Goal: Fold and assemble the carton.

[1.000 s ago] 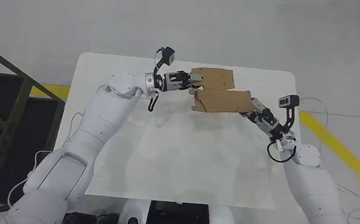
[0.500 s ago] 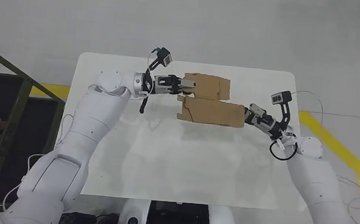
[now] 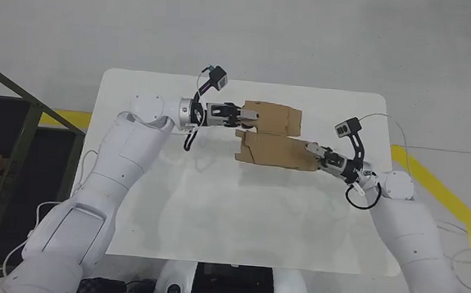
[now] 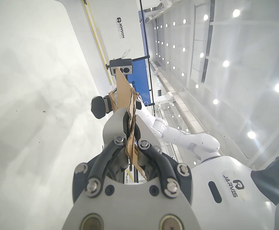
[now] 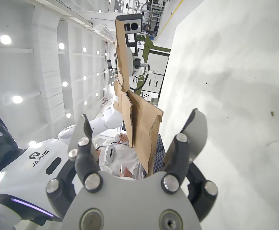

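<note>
- Top view: the carton (image 3: 272, 151) hung flat over the far half of the counter (image 3: 214, 219), with one panel farther from the robot and one nearer.
- The left claw (image 3: 242, 114) was at the end of the farther panel, and the right claw (image 3: 321, 157) was at the opposite end of the nearer panel.
- Compared with a second earlier, the whole carton had come a little toward the robot. The nearer panel had also slid toward the left arm's side and lost its tilt.
- The right claw had followed it inward, and the left claw had dropped slightly nearer.
- From above, both claws' tips showed over the cardboard's edges. I could not tell here whether the carton touched the counter.
- Left wrist view: the left claw (image 4: 130, 124) was pressed together on a ragged edge of the carton (image 4: 123, 91), which ran away edge-on.
- The carton's far end was too small and overlapped to make out.
- Right wrist view: the right claw (image 5: 139, 126) was spread wide. The carton (image 5: 141, 122) passed edge-on through the gap, apart from either finger.
- The carton's near corner was cut off behind the claw's body.
</note>
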